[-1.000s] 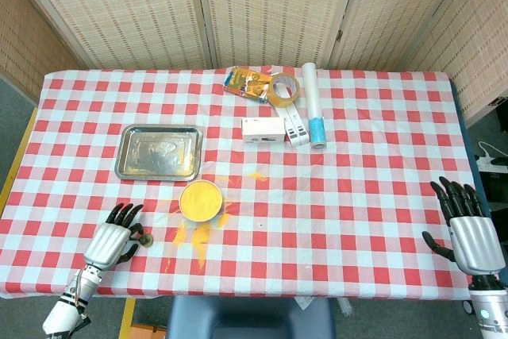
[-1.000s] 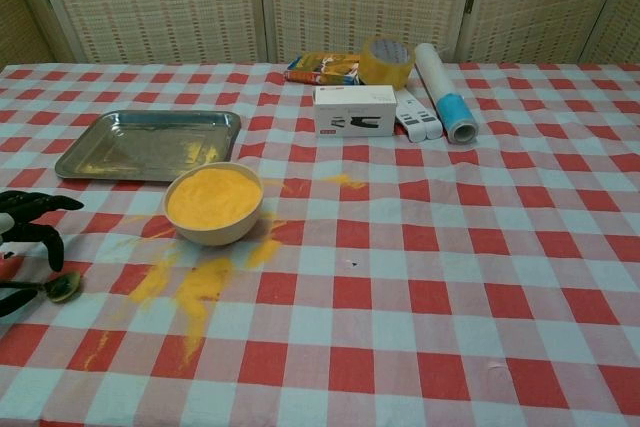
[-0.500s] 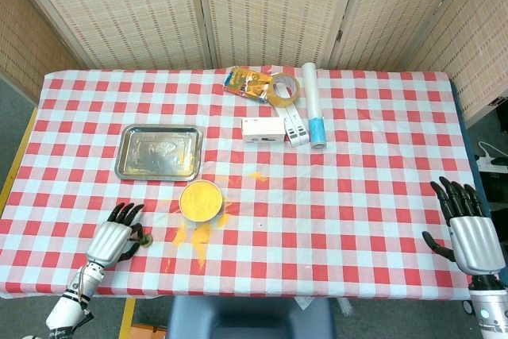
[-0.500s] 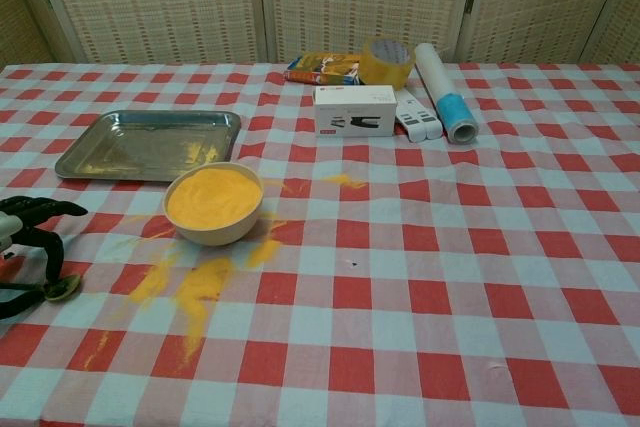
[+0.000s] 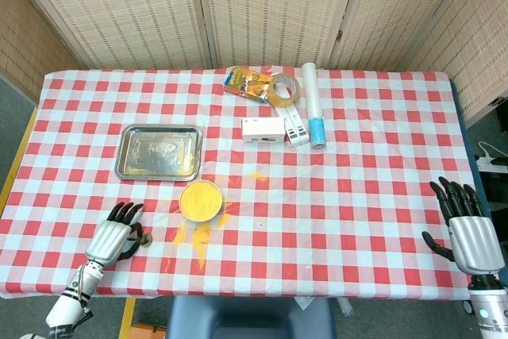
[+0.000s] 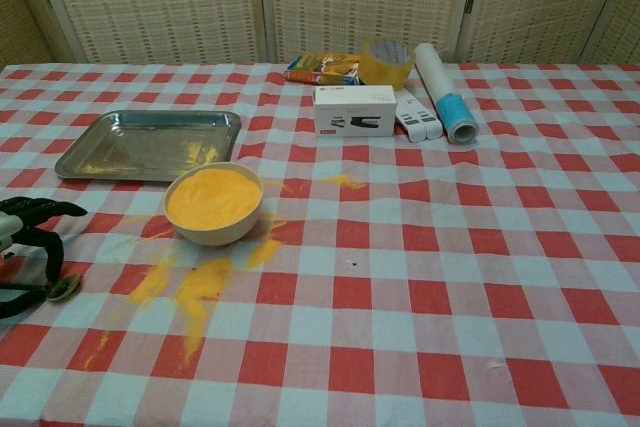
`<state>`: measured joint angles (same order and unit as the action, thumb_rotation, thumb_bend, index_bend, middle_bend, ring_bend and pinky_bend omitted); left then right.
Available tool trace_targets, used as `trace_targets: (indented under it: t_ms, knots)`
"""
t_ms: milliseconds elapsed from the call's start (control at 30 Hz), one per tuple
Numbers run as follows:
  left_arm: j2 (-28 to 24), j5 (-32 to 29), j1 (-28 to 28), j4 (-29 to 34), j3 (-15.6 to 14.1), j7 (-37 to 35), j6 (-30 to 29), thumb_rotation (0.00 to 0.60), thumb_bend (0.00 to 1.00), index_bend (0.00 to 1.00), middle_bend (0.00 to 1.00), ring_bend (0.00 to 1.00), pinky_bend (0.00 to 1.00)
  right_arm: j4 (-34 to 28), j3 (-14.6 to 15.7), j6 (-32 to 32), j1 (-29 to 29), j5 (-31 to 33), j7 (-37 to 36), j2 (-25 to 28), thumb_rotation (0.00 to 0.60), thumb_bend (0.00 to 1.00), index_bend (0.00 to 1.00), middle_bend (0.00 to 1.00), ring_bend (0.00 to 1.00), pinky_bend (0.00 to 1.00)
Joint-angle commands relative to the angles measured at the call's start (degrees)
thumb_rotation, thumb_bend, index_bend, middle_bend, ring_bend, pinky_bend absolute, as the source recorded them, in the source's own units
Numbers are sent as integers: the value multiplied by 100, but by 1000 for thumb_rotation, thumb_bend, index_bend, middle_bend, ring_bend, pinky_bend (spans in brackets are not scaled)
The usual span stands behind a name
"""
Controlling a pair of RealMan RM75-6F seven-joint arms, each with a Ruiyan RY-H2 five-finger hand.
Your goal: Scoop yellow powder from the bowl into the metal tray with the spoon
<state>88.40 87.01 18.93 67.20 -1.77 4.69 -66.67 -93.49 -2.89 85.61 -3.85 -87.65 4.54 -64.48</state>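
Note:
A white bowl (image 5: 201, 199) (image 6: 213, 206) full of yellow powder stands near the front left of the table. Just behind it to the left lies the metal tray (image 5: 159, 152) (image 6: 150, 144), with traces of yellow inside. The small spoon (image 5: 145, 237) (image 6: 60, 288) lies flat on the cloth, left of the bowl. My left hand (image 5: 111, 236) (image 6: 25, 237) arches over the spoon's handle with its fingers apart; I cannot see whether they touch it. My right hand (image 5: 468, 232) is open with fingers spread, off the table's front right edge.
Yellow powder is spilled (image 6: 195, 287) on the checked cloth in front of and around the bowl. At the back middle sit a white box (image 6: 354, 110), a tape roll (image 6: 387, 60), a yellow packet (image 6: 322, 69) and a white-and-blue roll (image 6: 446, 92).
My left hand has lowered slightly toward the spoon. The spoon has stayed where it lay, and the right hand has not moved.

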Motion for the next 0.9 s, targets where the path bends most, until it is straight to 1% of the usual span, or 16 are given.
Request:
trace_targets:
  t_ms: [33,167,433,767,900]
  knots:
    - [1,-19,10,-11,3,-23,17,600,390,518,62,0,41,-1,-1,-1,0,2,3,-1,600,163,0,0,0,0]
    - [-3,-21,9,-24,-5,-39,2,600,391,524,66,0,41,2,-2,-12,-4,10,12,-5,600,163,0,0,0,0]
    - [-7,-16,2,-32,-13,-90,-53,600,402,589,96,0,41,5,-2,-23,-9,16,23,-11,600,163,0,0,0,0]
    - [-6,-12,-11,-52,-15,-141,-117,600,403,599,106,0,41,7,1,-38,-15,22,37,-19,600,163,0,0,0,0]
    - [9,16,-23,-68,0,-199,-206,600,402,621,122,0,41,6,0,-42,-17,25,39,-20,600,163,0,0,0,0]
